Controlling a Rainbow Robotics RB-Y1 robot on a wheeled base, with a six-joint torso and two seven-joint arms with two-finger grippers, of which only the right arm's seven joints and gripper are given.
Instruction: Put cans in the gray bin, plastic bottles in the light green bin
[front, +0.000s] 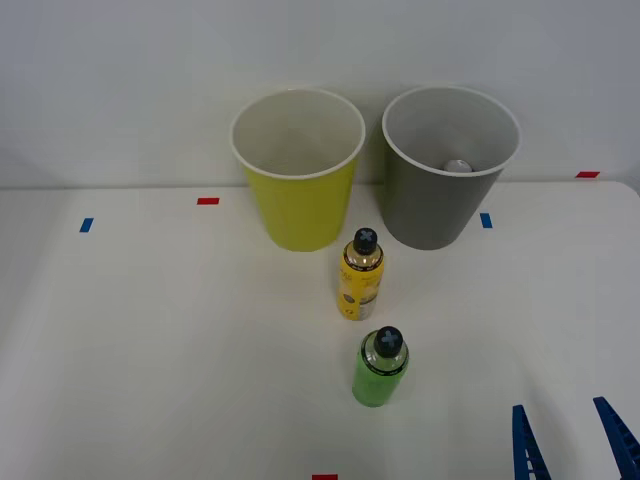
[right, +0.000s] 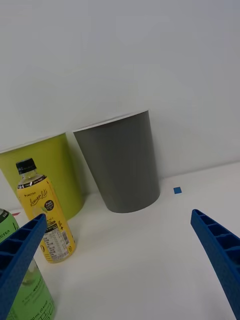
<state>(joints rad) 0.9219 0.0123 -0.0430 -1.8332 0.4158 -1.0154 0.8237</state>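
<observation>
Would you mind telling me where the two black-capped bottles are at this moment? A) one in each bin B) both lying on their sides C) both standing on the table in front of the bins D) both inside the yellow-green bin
C: the yellow-labelled bottle and the green bottle both stand upright on the table, in front of the light green bin and the gray bin.

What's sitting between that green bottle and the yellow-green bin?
The yellow-labelled bottle stands upright between the green bottle and the light green bin, as the front view shows.
</observation>
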